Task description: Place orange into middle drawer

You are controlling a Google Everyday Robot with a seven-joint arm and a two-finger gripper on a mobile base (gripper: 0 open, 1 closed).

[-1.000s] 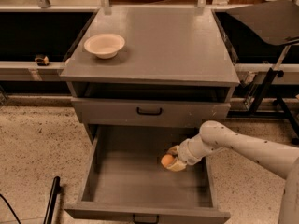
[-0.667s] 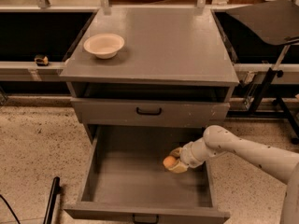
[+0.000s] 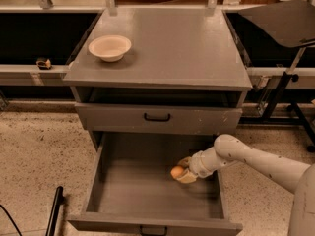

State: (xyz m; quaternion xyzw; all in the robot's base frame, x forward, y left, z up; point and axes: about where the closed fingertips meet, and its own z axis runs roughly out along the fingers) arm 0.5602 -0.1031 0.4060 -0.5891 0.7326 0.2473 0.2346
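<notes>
Pincer [image 3: 181,170] is seen inside the middle drawer [image 3: 128,191], low over the right part of its grey floor and near its right wall. Its two fingers are opening around the orange [image 3: 176,172] — one finger is seen above the fruit, the other below and to the right of it — so the orange is being let go at the tip. The orange is thus being released within the middle drawer, a little right of the drawer's centre; whether it touches the drawer floor cannot be told. The pale arm [image 3: 256,161] is extended in from the right of the middle drawer, over its right wall, and is bent at a rounded joint.

The middle drawer is pulled well out, and its front panel, fitted with a black handle [image 3: 153,230], is seen at the lower edge of the view. Directly above the middle drawer an upper drawer front [image 3: 197,119] is shown, marked with pale scuffs and fitted with its own black pull. Above that the flat grey bench [image 3: 177,48] is found — a shallow beige bowl [image 3: 110,47] is set on its rear left part, well apart from the middle drawer. To the left of the middle drawer a speckled floor [image 3: 39,151] is seen, and a black rod [image 3: 54,213] is seen near the drawer's front left corner.
</notes>
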